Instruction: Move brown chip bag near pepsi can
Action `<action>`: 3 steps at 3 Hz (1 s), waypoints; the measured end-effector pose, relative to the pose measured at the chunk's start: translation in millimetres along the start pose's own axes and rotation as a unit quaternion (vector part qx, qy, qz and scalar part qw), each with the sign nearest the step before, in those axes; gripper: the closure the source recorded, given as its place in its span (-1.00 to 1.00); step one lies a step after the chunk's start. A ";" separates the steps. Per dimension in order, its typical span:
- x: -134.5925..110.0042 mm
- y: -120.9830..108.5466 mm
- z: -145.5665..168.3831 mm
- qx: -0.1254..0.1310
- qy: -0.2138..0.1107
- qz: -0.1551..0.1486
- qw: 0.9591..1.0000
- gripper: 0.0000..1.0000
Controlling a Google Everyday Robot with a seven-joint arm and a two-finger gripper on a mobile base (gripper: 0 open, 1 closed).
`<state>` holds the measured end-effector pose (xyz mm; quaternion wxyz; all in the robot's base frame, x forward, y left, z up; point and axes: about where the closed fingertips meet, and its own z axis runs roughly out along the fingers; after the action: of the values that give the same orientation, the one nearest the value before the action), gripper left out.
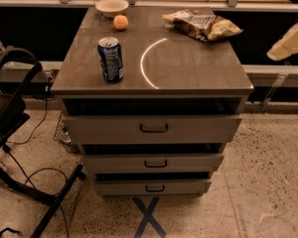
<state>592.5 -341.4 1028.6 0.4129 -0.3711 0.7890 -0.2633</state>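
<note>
1. The gripper (pixel 289 41) is hanging at the right edge of the view, out past the cabinet top (pixel 188 71) and not touching it. Only a pale, tilted part of it is showing, so whether it is spread or pressed together cannot be told.
2. The brown chip bag (pixel 201 25) is lying flat and crumpled at the far right corner of the cabinet top, its tan end pointing right. It is sitting well apart from the gripper.
3. The pepsi can (pixel 111 59) is standing upright near the front left of the top, well apart from the bag.
4. A small orange fruit (pixel 120 22) is resting behind the can, toward the far left. A pale bowl (pixel 112 6) is sitting just beyond it at the back edge.
5. A bright curved glare line (pixel 146 58) is running across the middle of the top, between can and bag.
6. Three drawers are showing below, each slightly pulled out; the top drawer (pixel 153 128) is sticking out furthest.
7. A blue tape cross (pixel 148 218) is lying on the speckled floor in front of the cabinet, and a dark chair frame (pixel 12 103) with cables is standing at the left.
</note>
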 end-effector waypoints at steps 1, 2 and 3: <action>-9.0 -4.9 -4.6 0.013 -0.011 -0.007 1.000 -1.00; -18.7 -1.4 10.1 0.001 -0.023 0.005 1.000 -1.00; -56.5 -5.6 82.8 -0.024 -0.099 0.066 0.993 -1.00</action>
<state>686.4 -308.4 1015.2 0.4966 -0.3525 0.7728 -0.1787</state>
